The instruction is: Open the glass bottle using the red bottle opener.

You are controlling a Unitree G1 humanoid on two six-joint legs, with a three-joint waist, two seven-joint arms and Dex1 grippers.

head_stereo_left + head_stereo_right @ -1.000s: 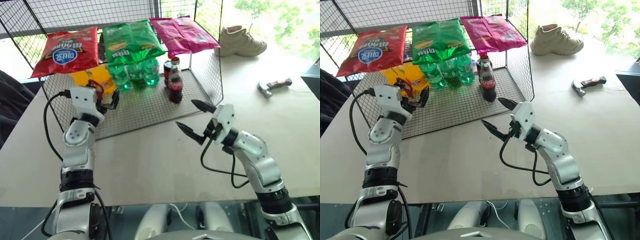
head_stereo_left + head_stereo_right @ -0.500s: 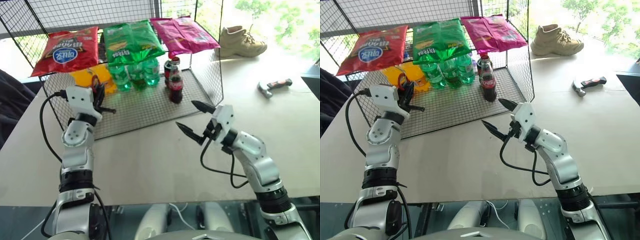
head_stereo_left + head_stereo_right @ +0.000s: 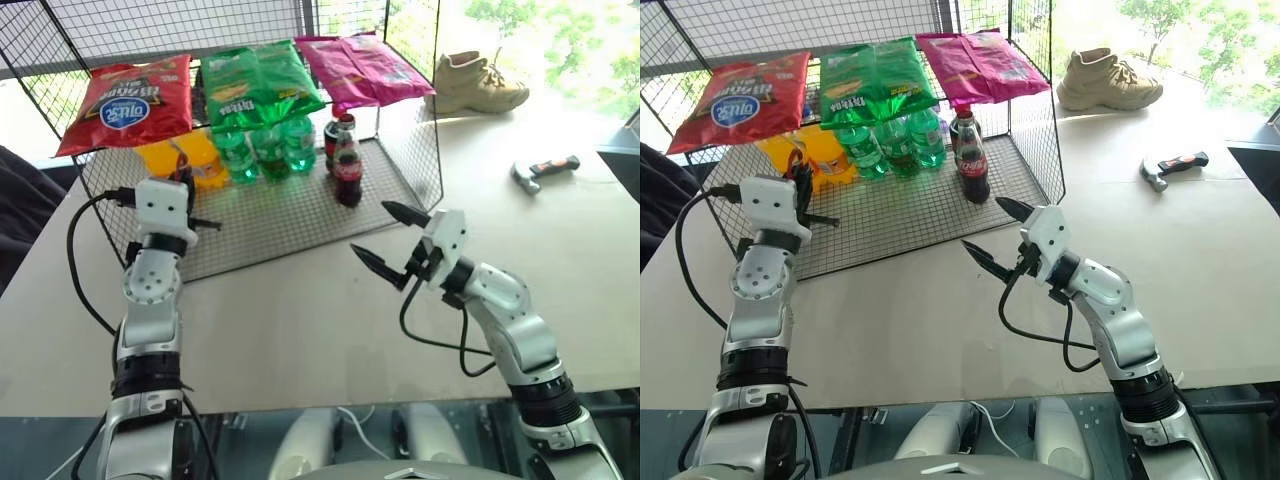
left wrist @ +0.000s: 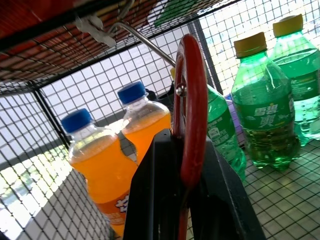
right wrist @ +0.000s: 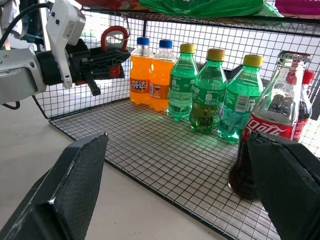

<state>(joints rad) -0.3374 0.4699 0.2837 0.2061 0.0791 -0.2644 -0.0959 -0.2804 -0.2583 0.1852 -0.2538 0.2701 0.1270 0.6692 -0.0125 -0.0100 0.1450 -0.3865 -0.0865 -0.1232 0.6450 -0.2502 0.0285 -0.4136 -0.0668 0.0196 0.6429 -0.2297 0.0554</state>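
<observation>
Red oval-ringed bottle opener [image 4: 190,115] sits clamped edgewise in left claw [image 3: 190,205] beside the rack's orange bottles; contoured glass cola bottle [image 3: 972,172] stands well apart. Right claw [image 3: 392,240] gapes empty. Risk: thin edgewise grip slipping under levering.

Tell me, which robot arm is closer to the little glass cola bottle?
Right. The right gripper is just in front of the glass bottle; the left gripper is farther, by the orange bottles.

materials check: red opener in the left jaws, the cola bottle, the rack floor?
Red bottle opener: looks like glossy red plastic or coated metal; smooth sheen and a small metal rivet.
Glass bottle: clear glass by its look; see-through neck, dark drink, red label.
Rack floor: thin metal wire grid, dull grey finish.
</observation>
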